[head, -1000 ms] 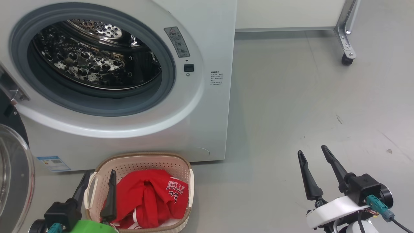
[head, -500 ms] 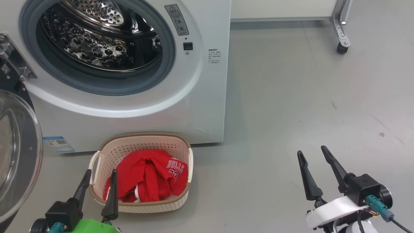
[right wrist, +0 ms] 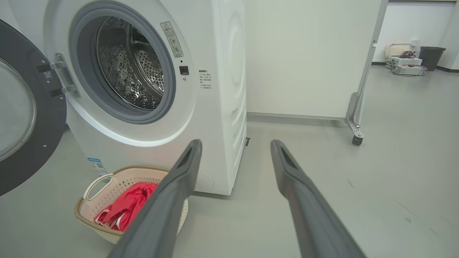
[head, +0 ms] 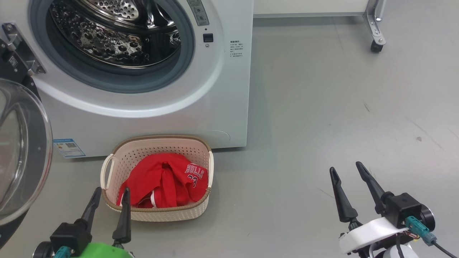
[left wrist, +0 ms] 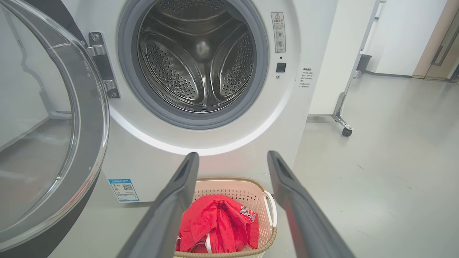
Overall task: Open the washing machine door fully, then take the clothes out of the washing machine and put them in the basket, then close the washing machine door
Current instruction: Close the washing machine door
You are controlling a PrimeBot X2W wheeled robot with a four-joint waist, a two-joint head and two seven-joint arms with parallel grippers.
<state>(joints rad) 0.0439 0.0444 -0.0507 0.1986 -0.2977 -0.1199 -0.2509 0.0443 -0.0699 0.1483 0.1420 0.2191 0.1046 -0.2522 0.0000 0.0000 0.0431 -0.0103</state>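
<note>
The washing machine stands at the far left. Its round door is swung wide out to the left on its metal hinge, with the clear glass bowl bulging towards the room. Through the grey rubber ring of the opening you can see the dimpled steel drum, and a small blue label sits low on the white front, near the door. On the grey floor, just in front of the machine and below the opening, sits the basket, with its far rim close to the white panel. The clothes lie heaped inside it in a red bundle. The "BULLS" lettering faces up on the right of the heap, and a little white trim shows at the near edge. The left claw is at the near left, with its two dark fingers spread wide and nothing between them. Its tips line up with the basket's near left corner, but I can't tell whether they are over the rim or just short of it. The right claw hangs at the near right over bare floor, well apart from the basket, and is just as wide open and empty. A metal frame leg on a caster stands at the far right.
</note>
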